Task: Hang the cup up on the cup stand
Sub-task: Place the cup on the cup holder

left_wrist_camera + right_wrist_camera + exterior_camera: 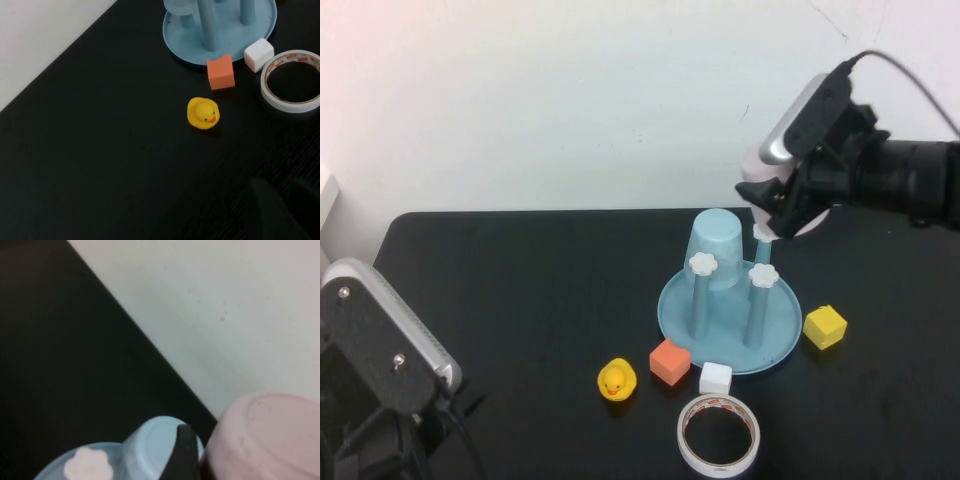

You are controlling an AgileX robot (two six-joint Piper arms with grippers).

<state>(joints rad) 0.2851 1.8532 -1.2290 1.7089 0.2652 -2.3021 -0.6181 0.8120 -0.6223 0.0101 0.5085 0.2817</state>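
The right gripper [788, 205] hangs above the rear right side of the cup stand [775, 340], its jaws spread wide around the pink cup [756, 170], which it carries upside down, mouth downward, directly over the rear right peg [763, 233]. The cup's flat bottom fills the corner of the right wrist view [272, 435], with a dark finger [186, 455] pressed along its side. A light blue cup [715, 247] already sits inverted on the neighbouring rear peg, close beside the pink one. To seat the cup well, I judge that the mouth should be centred on the peg's white flower cap before lowering, kept plumb, and held clear of the blue cup so it is not nudged; release should wait until the cup's inside rests on the cap. The left gripper [365, 440] is held high, well to the left of the stand and beyond the rubber duck [617, 380]; its fingers are nearly closed.
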